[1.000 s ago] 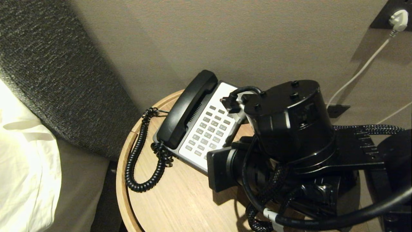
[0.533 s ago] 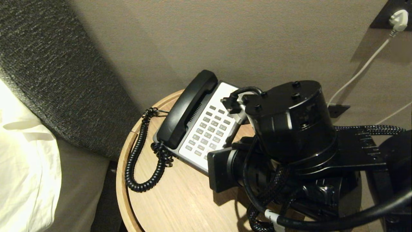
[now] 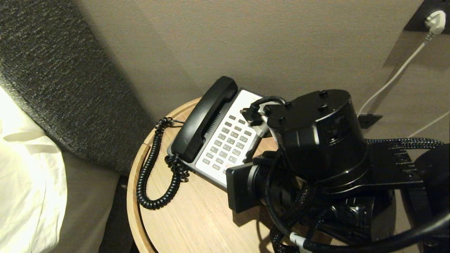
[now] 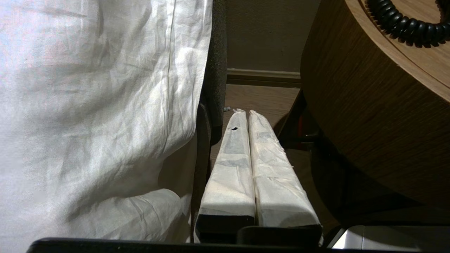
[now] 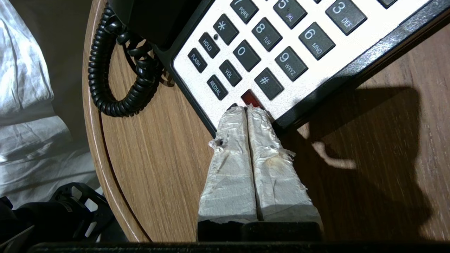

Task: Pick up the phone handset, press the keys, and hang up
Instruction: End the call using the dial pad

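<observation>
The phone handset (image 3: 204,119) lies on its cradle, unlifted, while the right end effector (image 5: 247,109), fingers pressed together, touches the keypad's lit red key (image 5: 250,98).

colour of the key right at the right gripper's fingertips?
Red key, among dark grey ones; clearest in the right wrist view.

There was one phone handset (image 3: 205,117), lying at 10 o'clock on one phone base (image 3: 242,100). One coiled cord (image 3: 149,172) curled at 9 o'clock of the base. All sat on one round wooden table (image 3: 197,218). One white plug (image 3: 435,19) showed at 2 o'clock, with two white cables (image 3: 390,79) below it. Two grippers were counted: the right gripper (image 5: 246,109) and the left gripper (image 4: 244,113). One red key (image 5: 250,98) stood among the dark ones.
</observation>
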`<state>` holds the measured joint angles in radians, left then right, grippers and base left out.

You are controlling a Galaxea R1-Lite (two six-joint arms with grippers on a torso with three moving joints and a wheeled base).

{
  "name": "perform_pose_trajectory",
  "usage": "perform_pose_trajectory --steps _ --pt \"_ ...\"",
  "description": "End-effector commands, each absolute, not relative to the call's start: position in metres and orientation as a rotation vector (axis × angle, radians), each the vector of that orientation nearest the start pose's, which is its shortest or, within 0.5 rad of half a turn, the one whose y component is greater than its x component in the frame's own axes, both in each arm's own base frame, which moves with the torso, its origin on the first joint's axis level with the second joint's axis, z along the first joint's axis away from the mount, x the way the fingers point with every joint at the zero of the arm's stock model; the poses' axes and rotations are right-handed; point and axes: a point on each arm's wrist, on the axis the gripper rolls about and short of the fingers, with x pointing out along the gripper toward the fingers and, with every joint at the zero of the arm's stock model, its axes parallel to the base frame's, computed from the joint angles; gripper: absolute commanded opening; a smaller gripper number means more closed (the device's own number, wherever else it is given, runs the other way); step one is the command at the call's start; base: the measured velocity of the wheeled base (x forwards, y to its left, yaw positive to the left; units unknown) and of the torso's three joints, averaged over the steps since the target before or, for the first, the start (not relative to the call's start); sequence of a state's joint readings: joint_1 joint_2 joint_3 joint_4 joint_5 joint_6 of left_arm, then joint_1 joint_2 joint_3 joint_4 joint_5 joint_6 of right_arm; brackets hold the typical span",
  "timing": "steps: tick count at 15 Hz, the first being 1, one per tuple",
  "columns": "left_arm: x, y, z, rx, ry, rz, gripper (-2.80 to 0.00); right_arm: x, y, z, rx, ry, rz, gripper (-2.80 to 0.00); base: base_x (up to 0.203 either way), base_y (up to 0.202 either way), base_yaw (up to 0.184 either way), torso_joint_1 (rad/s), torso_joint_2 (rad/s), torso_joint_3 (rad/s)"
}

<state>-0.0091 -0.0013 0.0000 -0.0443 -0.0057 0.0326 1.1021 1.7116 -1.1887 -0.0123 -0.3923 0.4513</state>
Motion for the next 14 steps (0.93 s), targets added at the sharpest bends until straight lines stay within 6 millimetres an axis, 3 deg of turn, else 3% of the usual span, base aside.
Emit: perform_pose_trajectory --steps 1,14 --pt "-0.0211 0.0001 0.0732 0.033 -0.021 -0.015 -2.80 0.1518 0.2824 0.2254 0.074 0.525 0.588 -2.80 0.000 0.000 0.000 0.000 0.00 0.000" --pt "-0.0210 0.0001 0.0732 0.032 -0.021 -0.015 -2.80 0.1529 0.2868 0.2200 0.064 0.533 0.587 -2.80 0.000 0.000 0.000 0.000 0.00 0.000"
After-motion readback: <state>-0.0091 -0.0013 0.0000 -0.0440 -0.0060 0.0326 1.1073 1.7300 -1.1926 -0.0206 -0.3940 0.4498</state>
